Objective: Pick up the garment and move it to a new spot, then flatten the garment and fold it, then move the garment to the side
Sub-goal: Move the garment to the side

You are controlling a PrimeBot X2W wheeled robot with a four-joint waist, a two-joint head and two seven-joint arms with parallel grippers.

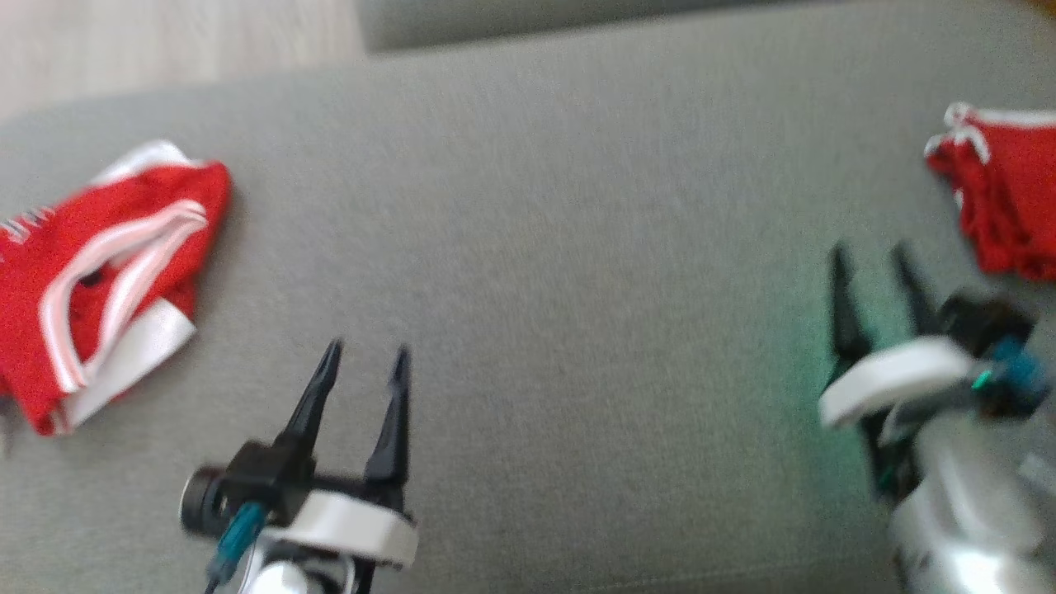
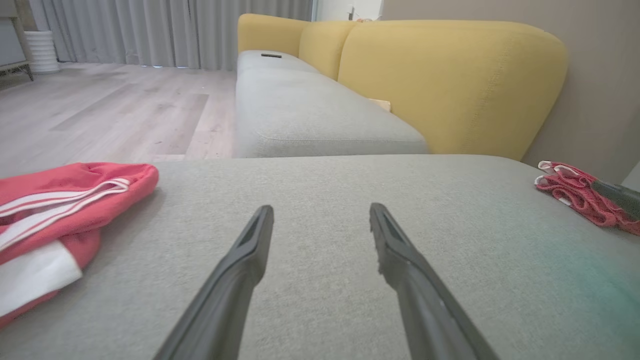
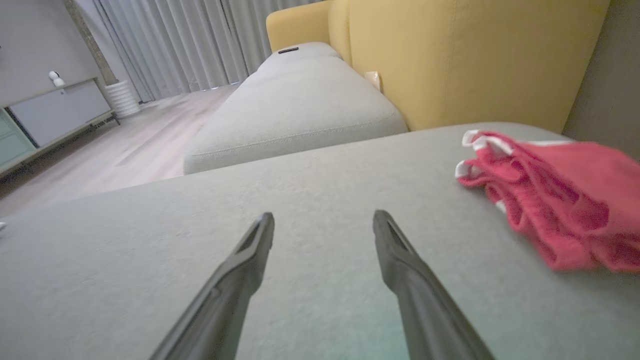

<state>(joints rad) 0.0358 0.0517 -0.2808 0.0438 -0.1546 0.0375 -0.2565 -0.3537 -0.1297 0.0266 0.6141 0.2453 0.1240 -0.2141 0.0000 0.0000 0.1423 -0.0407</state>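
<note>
While left fingers (image 1: 318,396) and right fingers (image 1: 843,313) gape empty over grey cushion (image 1: 561,247), red garment (image 1: 33,305) leftward — second garment (image 1: 1006,206) rightward.

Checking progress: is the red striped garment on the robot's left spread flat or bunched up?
Bunched up: the red striped garment lies in rumpled folds on the grey cushion, its white stripes curving.

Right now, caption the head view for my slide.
Left claw and right claw open over grey cushion; red garment crumpled far left, second red garment far right.
</note>
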